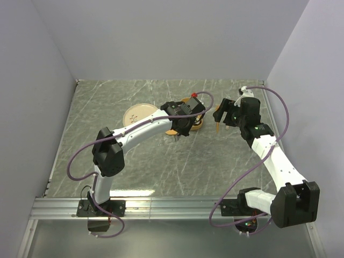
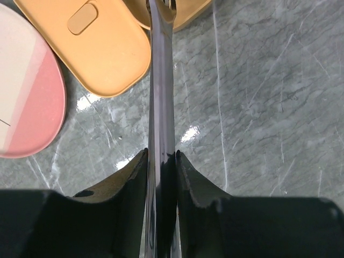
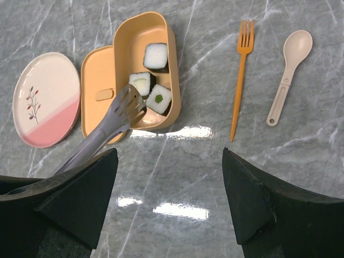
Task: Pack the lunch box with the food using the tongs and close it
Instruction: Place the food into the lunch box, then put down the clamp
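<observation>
The lunch box (image 3: 131,45) sits open on the grey marbled desk (image 3: 199,64), and every piece of the food is already inside it: one white-centred cube (image 3: 156,55) at the far end of the box, and two with greenish centres (image 3: 141,83) (image 3: 159,99) side by side at the near end. The lid (image 3: 97,86) lies flat on the desk right against the long side of the box, its small tab facing up. Beyond the lid, farther from the box on that same side, is the cream-and-pink plate (image 3: 45,99). On the opposite side of the box, well apart from it, the orange fork (image 3: 240,75) lies roughly parallel to the box, with the beige spoon (image 3: 287,70) farther out again. The left claw (image 2: 161,156) is clenched on the tongs (image 2: 161,107), its two fingers pressing the thin arms together so that they run as one dark strip toward the box. In the right wrist view the slotted tips of the tongs (image 3: 121,113) hang over the near end of the box, by the corner next to the lid and just beside the nearer cubes. Whether the tips touch the food or the rim cannot be told. The right claw (image 3: 170,156) is released, its fingers spread wide with nothing between them, and it hovers to the right of the box, near the fork.
</observation>
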Robot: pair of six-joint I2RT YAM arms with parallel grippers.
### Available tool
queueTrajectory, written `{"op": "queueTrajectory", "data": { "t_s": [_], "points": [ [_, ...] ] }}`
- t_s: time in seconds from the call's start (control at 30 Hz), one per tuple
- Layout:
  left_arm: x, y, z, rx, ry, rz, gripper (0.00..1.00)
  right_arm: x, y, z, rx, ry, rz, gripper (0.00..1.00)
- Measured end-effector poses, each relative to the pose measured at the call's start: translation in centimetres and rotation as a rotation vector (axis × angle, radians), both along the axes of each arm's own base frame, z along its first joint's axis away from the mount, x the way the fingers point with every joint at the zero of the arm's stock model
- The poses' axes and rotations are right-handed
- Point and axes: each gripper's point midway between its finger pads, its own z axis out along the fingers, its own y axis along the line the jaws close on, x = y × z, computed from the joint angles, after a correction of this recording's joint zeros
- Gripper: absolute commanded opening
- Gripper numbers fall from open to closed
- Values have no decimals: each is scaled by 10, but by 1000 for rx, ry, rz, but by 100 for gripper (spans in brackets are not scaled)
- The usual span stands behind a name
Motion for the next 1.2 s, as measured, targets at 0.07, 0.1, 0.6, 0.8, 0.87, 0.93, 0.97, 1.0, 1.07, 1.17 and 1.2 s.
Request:
{"op": "queueTrajectory", "data": {
  "t_s": [0.07,0.1,0.6,0.8,0.87,0.93,0.97,1.0,1.07,1.17,1.2],
  "points": [
    [0,0,0,1,-1,1,31,0,0,0,0,0,0,85],
    [1,0,1,1,-4,2,31,0,0,0,0,0,0,85],
    [24,3,66,-67,-181,69,31,0,1,-2,2,5,4,85],
    [32,35,83,-71,-245,137,32,1,2,-5,4,16,10,85],
    [37,62,81,-47,-252,183,32,1,2,-5,3,17,10,85],
    [47,95,77,-26,-265,245,32,1,2,-6,3,19,11,85],
    [53,117,73,-5,-274,284,32,1,2,-7,3,21,11,85],
    [58,134,71,14,-281,317,32,1,2,-7,3,22,11,85],
    [66,174,65,62,-294,388,33,2,3,-6,3,21,12,85],
    [73,229,56,122,-327,480,33,2,3,-5,4,18,14,85],
    [73,241,53,135,-336,500,33,3,3,-5,5,18,14,85]
  ]
}}
